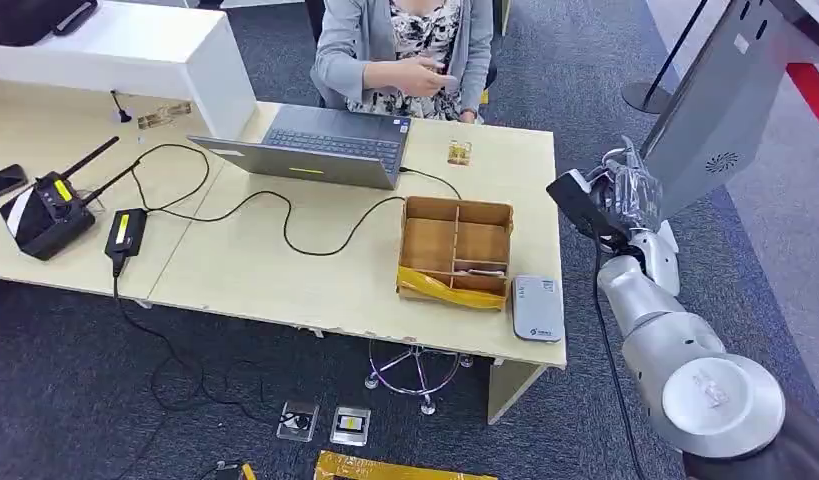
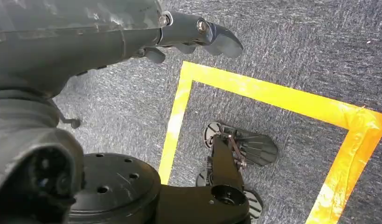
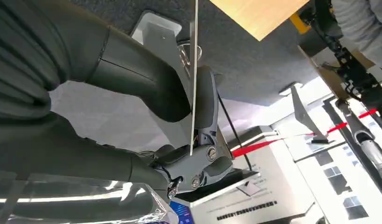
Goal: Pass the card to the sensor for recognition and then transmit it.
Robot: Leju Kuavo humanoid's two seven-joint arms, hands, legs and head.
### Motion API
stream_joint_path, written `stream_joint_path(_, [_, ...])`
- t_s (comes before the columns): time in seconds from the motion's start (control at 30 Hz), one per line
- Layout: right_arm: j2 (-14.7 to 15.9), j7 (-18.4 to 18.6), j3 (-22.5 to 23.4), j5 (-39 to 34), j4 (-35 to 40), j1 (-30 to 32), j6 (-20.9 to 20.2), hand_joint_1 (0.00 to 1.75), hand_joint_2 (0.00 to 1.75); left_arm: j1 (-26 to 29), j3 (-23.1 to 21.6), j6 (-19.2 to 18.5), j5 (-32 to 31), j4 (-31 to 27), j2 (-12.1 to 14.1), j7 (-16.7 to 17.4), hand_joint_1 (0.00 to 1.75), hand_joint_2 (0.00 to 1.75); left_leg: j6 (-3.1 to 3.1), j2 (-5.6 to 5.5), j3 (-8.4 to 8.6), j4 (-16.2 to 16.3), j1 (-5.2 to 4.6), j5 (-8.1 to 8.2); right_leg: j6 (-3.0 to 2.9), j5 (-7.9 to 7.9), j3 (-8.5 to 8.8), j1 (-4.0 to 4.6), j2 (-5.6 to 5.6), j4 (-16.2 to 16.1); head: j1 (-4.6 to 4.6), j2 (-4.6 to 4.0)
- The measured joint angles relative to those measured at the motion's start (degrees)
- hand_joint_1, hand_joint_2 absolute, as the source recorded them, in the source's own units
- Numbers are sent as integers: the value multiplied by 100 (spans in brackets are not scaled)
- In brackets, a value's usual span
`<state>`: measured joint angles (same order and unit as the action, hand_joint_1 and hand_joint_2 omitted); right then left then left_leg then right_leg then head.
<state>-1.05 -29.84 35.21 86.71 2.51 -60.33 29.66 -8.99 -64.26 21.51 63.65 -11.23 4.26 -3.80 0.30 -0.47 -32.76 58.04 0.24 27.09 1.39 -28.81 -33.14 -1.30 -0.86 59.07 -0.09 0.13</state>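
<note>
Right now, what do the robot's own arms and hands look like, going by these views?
The right arm is silver and rounded, built of bulbous glossy segments, with a black cable running along it and a black camera block at the wrist. The right hand has a thick dark grey thumb, lighter fingers with visible screw heads, and a ribbed grey cover. The left hand is matte dark grey, with screws at the finger.

No text, brand or number can be read in any of the views; the white card reader (image 1: 538, 308) on the desk (image 1: 285, 280) carries a small mark too small to make out; the black radio (image 1: 45, 212) and the black box (image 1: 125, 230) beside it bear yellow labels with no legible print; in the right wrist view a white stand (image 3: 254, 196) shows dark rows of lettering, too blurred to read; the yellow floor tape (image 2: 273, 93) in the left wrist view is plain.
</note>
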Motion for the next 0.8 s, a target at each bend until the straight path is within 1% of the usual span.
stream_joint_path(0.07, [0, -17, 2, 0, 0, 4, 2, 175, 175, 0, 0, 2, 7, 0, 2, 0, 0, 0, 0, 1, 1, 0, 0, 0, 0, 0, -1, 0, 1, 0, 0, 0])
stream_joint_path(0.17, [11, 90, 2, 0, 0, 65, 2, 175, 175, 2, 0, -2, 13, 0, 0, 0, 0, 0, 0, 0, 2, 0, 0, 0, 0, 0, -2, 0, 1, -1, 0, 0])
stream_joint_path(0.3, [98, 53, 7, 0, 0, 268, -9, 175, 175, 20, 0, 26, 57, 0, 0, 5, 0, 0, 0, 0, 1, 0, 0, 0, 0, 0, -2, 0, 0, -1, 0, 0])
stream_joint_path(0.47, [208, -227, 122, 0, 0, 509, -4, 175, 175, 82, 7, 96, 190, 0, 2, -2, 0, 0, -2, 4, 1, 0, 0, 3, 0, 0, -3, 0, 13, -2, 0, 0])
stream_joint_path(0.8, [184, -789, 428, 0, -2, 955, 35, 175, 175, 179, 17, 120, 304, 0, 0, -94, 0, 0, -2, 10, 0, 0, 1, 3, 0, 0, -3, 1, 16, -1, 0, 0])
